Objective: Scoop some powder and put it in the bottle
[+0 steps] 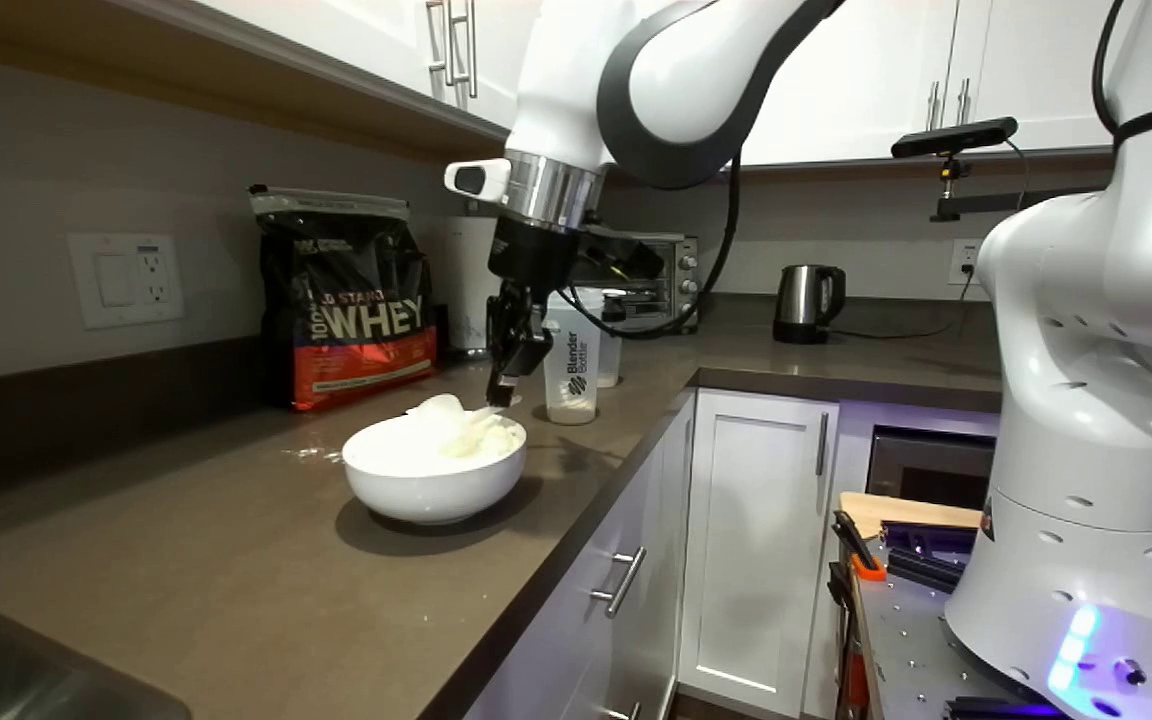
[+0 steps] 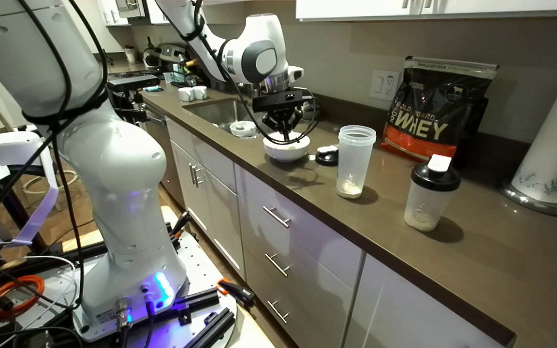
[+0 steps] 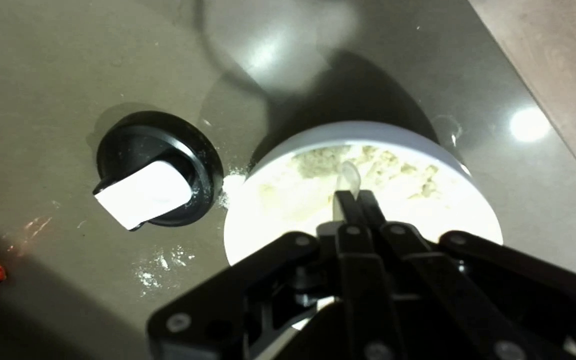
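Probably scooping, not yet pouring

Grasping the scoop (image 3: 350, 176) with the tool (image 3: 356, 194), apparently resting it in the powder (image 3: 398, 180) inside the white bowl (image 2: 284, 154). Next, needing to lift level, then to move toward 3 o'clock in an exterior view, over the lidless bottle (image 2: 355, 159).

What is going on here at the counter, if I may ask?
The robot's black two-fingered gripper appears closed on a pale translucent plastic scoop, over a round white bowl of off-white powder. How much the scoop carries is hard to see. A tall clear plastic shaker bottle stands open on the brown counter, with a little powder at its bottom.
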`<state>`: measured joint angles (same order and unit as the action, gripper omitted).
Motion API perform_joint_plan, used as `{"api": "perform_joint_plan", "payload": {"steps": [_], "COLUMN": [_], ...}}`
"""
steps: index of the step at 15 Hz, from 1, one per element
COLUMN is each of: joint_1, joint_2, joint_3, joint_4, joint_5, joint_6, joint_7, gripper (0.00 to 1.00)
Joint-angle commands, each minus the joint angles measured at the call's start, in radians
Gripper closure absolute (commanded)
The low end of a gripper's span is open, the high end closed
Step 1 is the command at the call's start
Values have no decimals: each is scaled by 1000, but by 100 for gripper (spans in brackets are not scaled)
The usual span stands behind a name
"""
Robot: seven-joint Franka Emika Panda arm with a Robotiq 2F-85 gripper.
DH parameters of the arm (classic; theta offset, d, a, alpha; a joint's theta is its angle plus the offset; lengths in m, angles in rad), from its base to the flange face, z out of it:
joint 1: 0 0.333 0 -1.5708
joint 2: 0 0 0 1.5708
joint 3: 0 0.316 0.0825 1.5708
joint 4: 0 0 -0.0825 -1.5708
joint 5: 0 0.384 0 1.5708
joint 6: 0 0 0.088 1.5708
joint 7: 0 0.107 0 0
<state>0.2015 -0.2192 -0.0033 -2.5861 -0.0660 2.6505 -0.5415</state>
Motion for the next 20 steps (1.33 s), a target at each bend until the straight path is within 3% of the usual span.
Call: {"api": "perform_joint_plan", "payload": {"steps": [1,14,18,20], "joint_1": [-32,-77,-89,-77], "joint_2": [3,111,124,125], "joint_3": [14,49,60,59], "joint_4": [11,3,12,12], "joint_5": [-57,-195,-254,-226], "joint_6": [37,277,244,222], "joint_7": [10,139,160,132], "gripper": [97,97,97,97]}}
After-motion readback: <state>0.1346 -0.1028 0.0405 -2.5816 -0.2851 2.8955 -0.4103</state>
